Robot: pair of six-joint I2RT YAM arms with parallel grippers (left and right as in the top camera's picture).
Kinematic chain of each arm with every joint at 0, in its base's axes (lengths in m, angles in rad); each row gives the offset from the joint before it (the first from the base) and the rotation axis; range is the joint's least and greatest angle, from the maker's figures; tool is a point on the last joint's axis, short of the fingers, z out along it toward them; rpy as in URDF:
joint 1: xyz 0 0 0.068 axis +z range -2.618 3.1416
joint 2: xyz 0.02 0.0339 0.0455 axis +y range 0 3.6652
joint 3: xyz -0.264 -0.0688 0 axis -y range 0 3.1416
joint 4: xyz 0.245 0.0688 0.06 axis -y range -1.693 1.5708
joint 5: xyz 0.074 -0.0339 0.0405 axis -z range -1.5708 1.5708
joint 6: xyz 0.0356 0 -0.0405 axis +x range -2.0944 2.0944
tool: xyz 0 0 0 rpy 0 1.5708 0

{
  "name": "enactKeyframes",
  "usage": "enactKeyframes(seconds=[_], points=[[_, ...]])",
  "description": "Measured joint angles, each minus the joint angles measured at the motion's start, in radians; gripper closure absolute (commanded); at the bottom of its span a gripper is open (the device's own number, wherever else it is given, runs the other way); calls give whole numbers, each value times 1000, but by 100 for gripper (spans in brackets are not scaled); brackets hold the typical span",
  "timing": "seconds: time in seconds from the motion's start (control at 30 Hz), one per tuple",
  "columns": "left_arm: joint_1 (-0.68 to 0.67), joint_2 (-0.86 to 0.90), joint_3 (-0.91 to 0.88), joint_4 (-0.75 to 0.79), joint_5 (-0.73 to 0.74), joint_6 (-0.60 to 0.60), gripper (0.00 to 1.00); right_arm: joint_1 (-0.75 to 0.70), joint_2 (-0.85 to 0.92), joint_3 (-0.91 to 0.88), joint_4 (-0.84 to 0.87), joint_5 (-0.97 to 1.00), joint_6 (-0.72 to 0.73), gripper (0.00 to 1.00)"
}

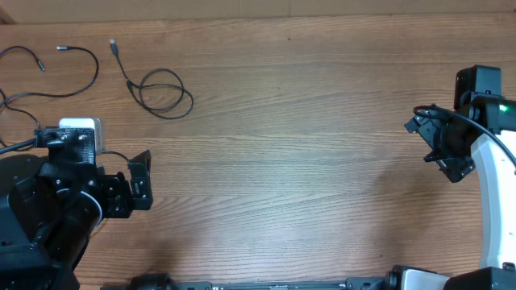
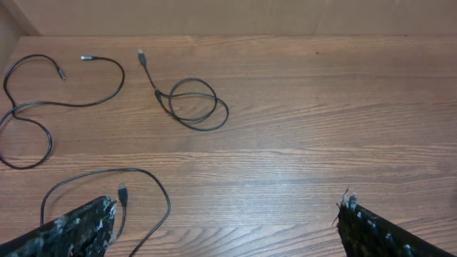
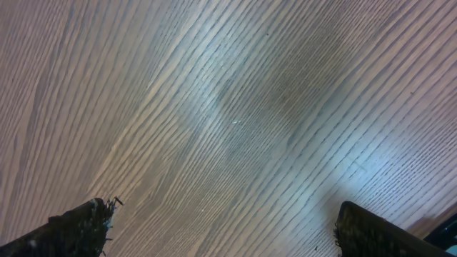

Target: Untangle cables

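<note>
Three thin black cables lie apart at the far left of the table. A coiled cable (image 1: 165, 93) (image 2: 193, 103) has a plug end pointing to the far side. A long winding cable (image 1: 81, 80) (image 2: 71, 103) lies left of it, with silver-tipped ends. A third cable (image 2: 146, 182) loops just in front of my left gripper (image 1: 143, 181) (image 2: 227, 214), its plug beside the left finger; the left arm mostly hides it in the overhead view. The left gripper is open and empty. My right gripper (image 1: 434, 149) (image 3: 223, 214) is open and empty over bare wood at the far right.
The wooden table (image 1: 306, 161) spans the whole view. A white block (image 1: 81, 129) sits on the left arm. The right arm's white body (image 1: 496, 201) stands at the right edge.
</note>
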Motion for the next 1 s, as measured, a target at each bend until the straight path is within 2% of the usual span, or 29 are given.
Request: enactKeyframes(seconds=[0.43, 0.73, 1.0], points=[[-3, 0, 0, 0, 0, 0, 0, 0, 0, 0, 1, 0, 0, 0], [-146, -3, 0, 0, 3, 0, 1, 0, 0, 0, 1, 0, 0, 0], [-152, -50, 0, 0, 3, 0, 1, 0, 0, 0, 1, 0, 0, 0]])
